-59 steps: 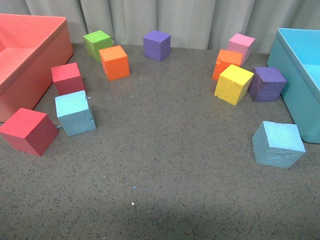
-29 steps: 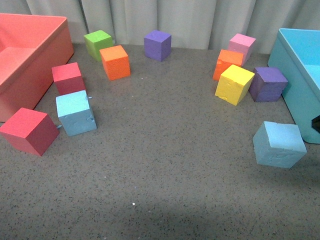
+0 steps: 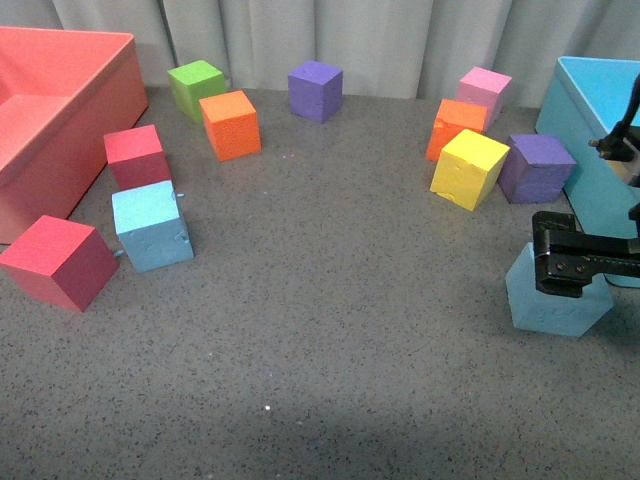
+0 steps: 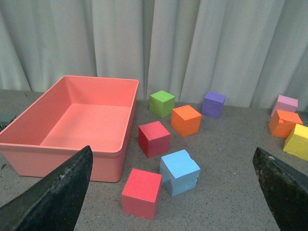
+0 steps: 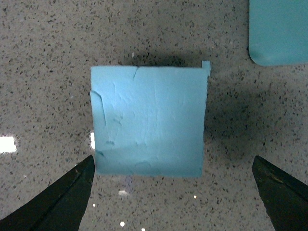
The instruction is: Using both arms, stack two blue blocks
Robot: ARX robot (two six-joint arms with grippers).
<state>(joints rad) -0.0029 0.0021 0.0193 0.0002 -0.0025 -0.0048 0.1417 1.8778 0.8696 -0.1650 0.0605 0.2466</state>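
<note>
Blue block (image 3: 552, 312) by the right edge of the table (image 3: 330, 340) sits under the wide-open, empty right pincer (image 5: 172, 166), which should next descend and close; the left pincer (image 4: 172, 149) gapes empty too.

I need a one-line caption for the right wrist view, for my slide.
Open right gripper over a scuffed blue block on the speckled grey table.

Speckled grey table (image 3: 330, 340); sky-blue block (image 3: 548, 305) beside the turquoise bin (image 3: 585, 150), second sky-blue block (image 3: 150, 226) and salmon bin (image 3: 95, 95) far from it
</note>
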